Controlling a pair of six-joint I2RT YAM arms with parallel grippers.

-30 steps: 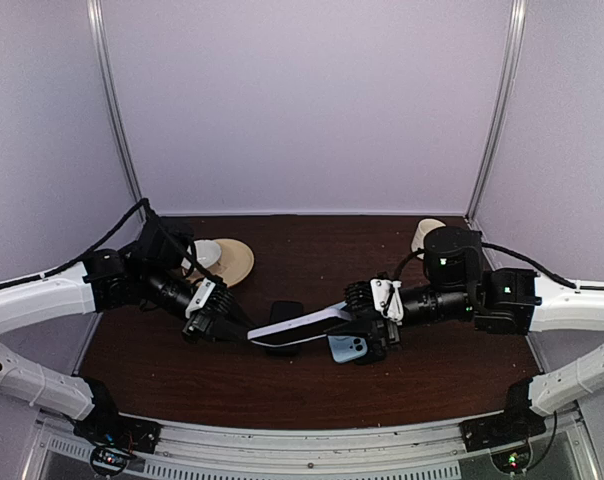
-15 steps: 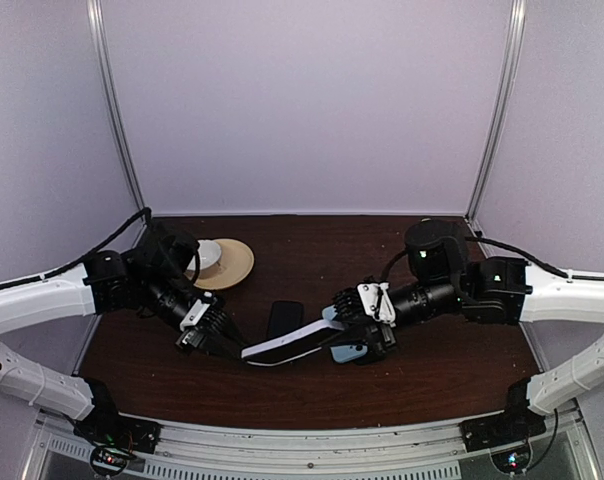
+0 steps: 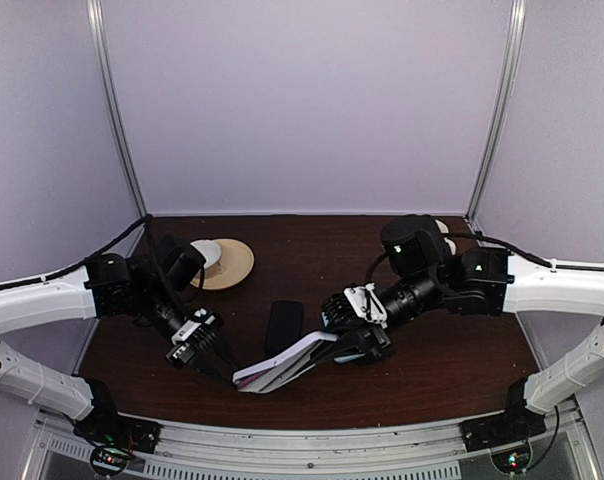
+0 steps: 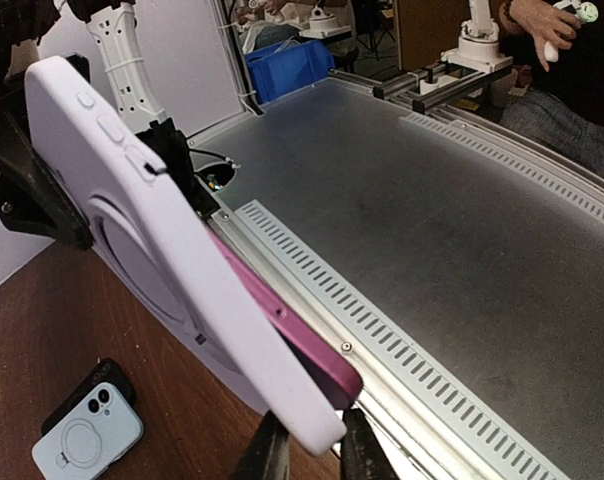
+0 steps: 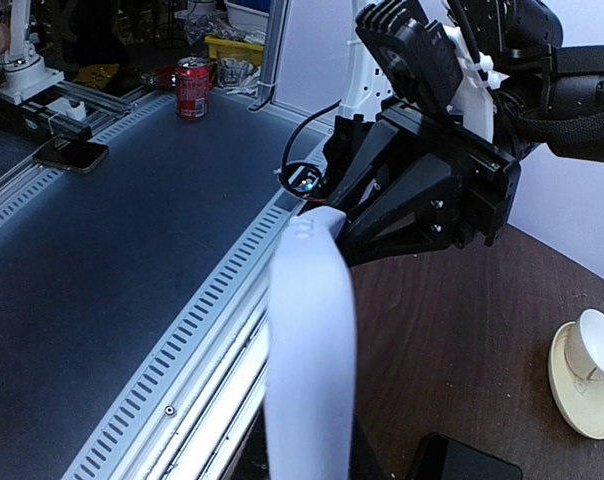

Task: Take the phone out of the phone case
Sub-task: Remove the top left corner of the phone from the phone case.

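The phone case (image 4: 152, 260) hangs in the air between the two tools, clear of the bench (image 3: 432, 385). Its long axis slopes down from the right tool (image 3: 334, 345) to the left tool (image 3: 230, 373). The left tool's jaws stand narrow and pinch the lower end of the case. The right tool is closed tight on the higher end, across face and back as far as its own camera shows.

The case is matt white and rounded at the corners, with a moulded ring on its back and three raised side buttons. Along the edge nearest the left tool a strip of magenta phone (image 4: 292, 338) shows, so that corner seems partly out of the lip.

The case looks like soft, flexible silicone. It should bend and peel rather than snap, and its matt skin should give good friction. The phone inside is likely stiff, smooth and heavier, with glass that would not take a fall to the bench kindly. The best hold, I judge, is one tool on the case's lip alone and the other on the bared magenta edge, peeling from that corner.
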